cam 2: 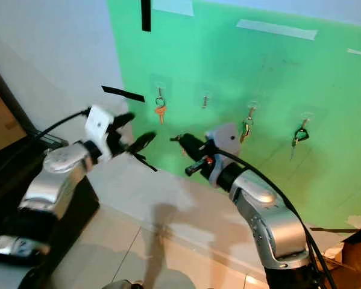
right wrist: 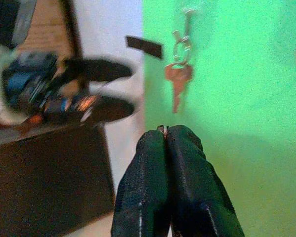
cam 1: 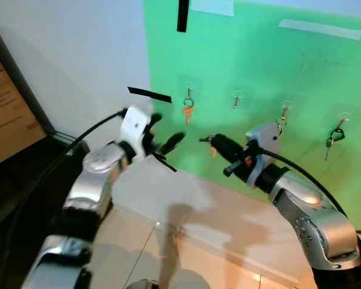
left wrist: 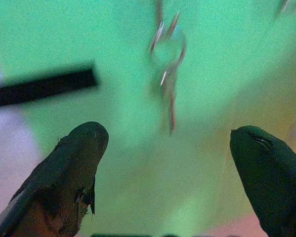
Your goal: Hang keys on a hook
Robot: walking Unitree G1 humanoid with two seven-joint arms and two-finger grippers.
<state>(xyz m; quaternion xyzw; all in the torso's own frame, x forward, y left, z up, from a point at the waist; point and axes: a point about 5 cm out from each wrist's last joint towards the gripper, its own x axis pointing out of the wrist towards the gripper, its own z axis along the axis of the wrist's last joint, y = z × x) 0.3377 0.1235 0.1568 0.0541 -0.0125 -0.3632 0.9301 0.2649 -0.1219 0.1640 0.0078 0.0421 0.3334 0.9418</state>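
Note:
A green sheet [cam 1: 258,66] on the wall carries a row of small hooks. A copper key [cam 1: 188,110] hangs from the leftmost hook, and the hook [cam 1: 235,101] beside it is bare. Further right hang a key ring [cam 1: 282,120] and dark keys [cam 1: 334,137]. My left gripper [cam 1: 163,132] is open, just left of and below the copper key [left wrist: 167,74]. My right gripper [cam 1: 209,139] is shut below the bare hook, with a small orange key [cam 1: 213,149] dangling from its tips. Between the pads only a sliver [right wrist: 161,128] of that key is visible.
A dark cabinet [cam 1: 17,180] stands at the left under a leaning brown board [cam 1: 5,102]. Black tape strips [cam 1: 149,94] sit at the sheet's left edge and top. The tiled floor [cam 1: 186,253] lies below the wall.

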